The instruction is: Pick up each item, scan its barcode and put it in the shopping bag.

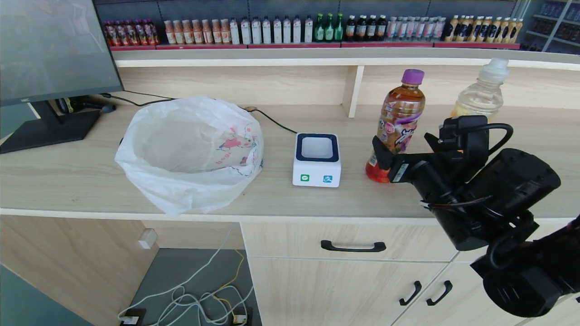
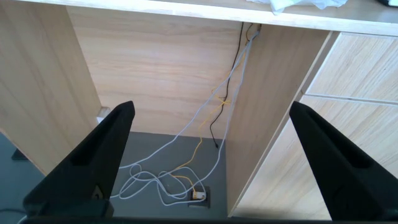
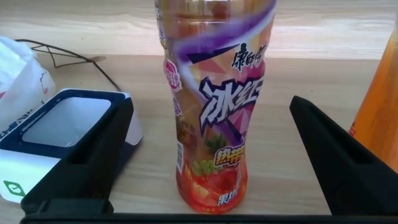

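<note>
Bench [image 1: 68,181]: pale wood, spanning the head view from left to right, with black-handled drawers [image 1: 353,246] in its front at lower centre. Shopping bag [image 1: 192,151]: thin white plastic with red print, standing left of centre on the bench, mouth wide open and facing up. Scanner [image 1: 316,159]: small white box with a dark blue frame round its top window, at the centre of the frame, just right of the bag and apart from it. Tea bottle [image 1: 398,127]: amber drink, purple cap, purple and red label, upright on the bench right of centre, near the scanner. Right gripper [image 3: 211,106]: low at the bottle's near side, jaws spread wide with the bottle's lower half between them and a gap showing on either side, so nothing is gripped. Second bottle [image 1: 482,93]: pale liquid, white cap, upright in the upper right, to the right of the tea bottle. Left gripper [image 2: 211,109]: below bench level, jaws parted and holding nothing, facing the open recess under the bench. Loose cables [image 2: 180,180]: white, yellow and black, trailing down the recess to the grey floor. Monitor [image 1: 50,50]: dark screen on a black stand, upper left. Store shelf [image 1: 317,29]: rows of bottled drinks along the top of the frame.
</note>
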Robot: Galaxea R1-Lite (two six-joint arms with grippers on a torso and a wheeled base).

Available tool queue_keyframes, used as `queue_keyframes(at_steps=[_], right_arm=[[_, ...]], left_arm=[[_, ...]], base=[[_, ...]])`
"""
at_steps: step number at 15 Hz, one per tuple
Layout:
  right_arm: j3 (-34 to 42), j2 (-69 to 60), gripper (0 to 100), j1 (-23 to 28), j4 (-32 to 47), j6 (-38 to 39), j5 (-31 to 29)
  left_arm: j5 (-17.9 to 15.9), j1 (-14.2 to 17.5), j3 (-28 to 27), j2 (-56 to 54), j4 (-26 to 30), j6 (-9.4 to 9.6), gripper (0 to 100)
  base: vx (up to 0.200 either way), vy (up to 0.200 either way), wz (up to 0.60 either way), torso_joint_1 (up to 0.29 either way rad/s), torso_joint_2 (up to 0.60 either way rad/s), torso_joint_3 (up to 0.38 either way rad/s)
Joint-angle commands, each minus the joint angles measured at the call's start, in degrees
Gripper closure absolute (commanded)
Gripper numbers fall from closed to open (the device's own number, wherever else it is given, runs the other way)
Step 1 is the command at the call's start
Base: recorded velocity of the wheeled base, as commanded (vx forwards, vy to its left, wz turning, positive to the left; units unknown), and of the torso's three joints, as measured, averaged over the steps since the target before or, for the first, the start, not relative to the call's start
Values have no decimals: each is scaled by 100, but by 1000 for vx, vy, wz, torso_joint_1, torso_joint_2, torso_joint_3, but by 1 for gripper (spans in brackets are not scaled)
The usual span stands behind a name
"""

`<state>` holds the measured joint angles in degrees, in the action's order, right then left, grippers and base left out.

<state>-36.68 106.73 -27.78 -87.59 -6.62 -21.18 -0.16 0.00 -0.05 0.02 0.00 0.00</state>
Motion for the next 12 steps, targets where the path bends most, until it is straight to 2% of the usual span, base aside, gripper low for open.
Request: queue_keyframes(at_steps=[1, 8, 12], right_arm=[[-41, 15, 0, 168, -4, 3, 17], [-67, 76, 0, -87, -4, -24, 26], [-419, 313, 0, -149, 14, -15, 34]], left_arm=[[-2, 0, -4, -2, 0, 0, 0], [-2, 0, -4, -2, 0, 0, 0], [-2, 0, -4, -2, 0, 0, 0]], base=[[0, 0, 0, 0, 0, 0], [0, 0, 0, 0, 0, 0], [0, 0, 0, 0, 0, 0]])
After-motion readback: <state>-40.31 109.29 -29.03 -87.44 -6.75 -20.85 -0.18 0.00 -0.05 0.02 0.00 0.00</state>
